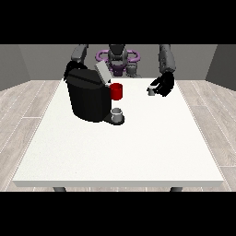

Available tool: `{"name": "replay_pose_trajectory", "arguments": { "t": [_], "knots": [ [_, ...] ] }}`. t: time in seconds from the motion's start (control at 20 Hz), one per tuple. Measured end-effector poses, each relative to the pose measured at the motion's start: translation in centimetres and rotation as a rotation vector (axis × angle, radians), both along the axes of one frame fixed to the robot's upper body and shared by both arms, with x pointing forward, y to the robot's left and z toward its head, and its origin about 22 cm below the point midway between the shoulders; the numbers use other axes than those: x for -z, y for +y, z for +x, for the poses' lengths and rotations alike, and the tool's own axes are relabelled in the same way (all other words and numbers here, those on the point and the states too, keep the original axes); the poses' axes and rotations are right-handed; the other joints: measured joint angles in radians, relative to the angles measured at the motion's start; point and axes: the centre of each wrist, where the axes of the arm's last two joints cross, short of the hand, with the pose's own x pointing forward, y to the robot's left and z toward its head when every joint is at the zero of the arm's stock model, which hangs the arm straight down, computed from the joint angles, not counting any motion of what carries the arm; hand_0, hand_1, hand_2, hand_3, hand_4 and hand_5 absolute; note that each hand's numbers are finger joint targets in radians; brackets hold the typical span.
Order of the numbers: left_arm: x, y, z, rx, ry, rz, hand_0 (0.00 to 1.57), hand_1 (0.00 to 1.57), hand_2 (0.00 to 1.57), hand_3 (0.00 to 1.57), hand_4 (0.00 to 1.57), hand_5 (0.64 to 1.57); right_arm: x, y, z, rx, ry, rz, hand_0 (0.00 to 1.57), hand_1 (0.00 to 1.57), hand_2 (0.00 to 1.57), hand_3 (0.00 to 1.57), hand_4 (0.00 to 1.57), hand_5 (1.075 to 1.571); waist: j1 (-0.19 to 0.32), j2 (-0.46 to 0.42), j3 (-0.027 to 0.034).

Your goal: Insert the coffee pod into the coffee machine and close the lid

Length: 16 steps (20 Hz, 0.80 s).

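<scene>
A black coffee machine (pixel 87 99) stands at the table's back left, its grey lid (pixel 103 72) tilted open. A grey cup (pixel 117 114) sits on the machine's base at the front. A small grey coffee pod (pixel 151 91) is held just above the table at the back right, with the hand at the view's right (pixel 164 85) curled round it. The hand at the view's left (pixel 71 67) sits behind the machine's top, mostly hidden by it.
A red pod holder juts from the right of the machine, below the open lid. The white table (pixel 124 152) stretches wide toward the camera. Wood floor surrounds the table.
</scene>
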Motion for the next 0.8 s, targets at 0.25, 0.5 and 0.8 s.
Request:
{"name": "replay_pose_trajectory", "arguments": {
  "t": [0.25, 0.5, 0.8],
  "knots": [
    [-2.9, -2.5, 2.0, 0.061, -0.025, -0.014, 1.26, 1.26, 1.33, 1.29, 0.54, 1.571, 1.2, -0.7, 0.1, 0.008, 0.034, 0.001, 0.00, 0.00, 0.00, 0.00, 0.49, 1.571, 0.010, -0.022, -0.0001],
    [-6.0, -3.7, 3.6, 0.066, -0.065, -0.005, 1.26, 1.26, 1.33, 1.29, 0.54, 1.571, 0.4, -0.2, 1.1, -0.019, 0.013, -0.005, 0.00, 0.00, 0.00, 0.00, 0.41, 1.571, -0.007, -0.006, -0.0003],
    [-11.4, -3.6, 5.6, 0.059, -0.124, -0.013, 1.26, 1.26, 1.33, 1.28, 0.54, 1.571, -0.9, 1.2, 1.9, -0.072, -0.034, -0.006, 0.00, 0.00, 0.00, 0.00, 0.48, 1.571, -0.055, 0.022, -0.0002]
  ]
}}
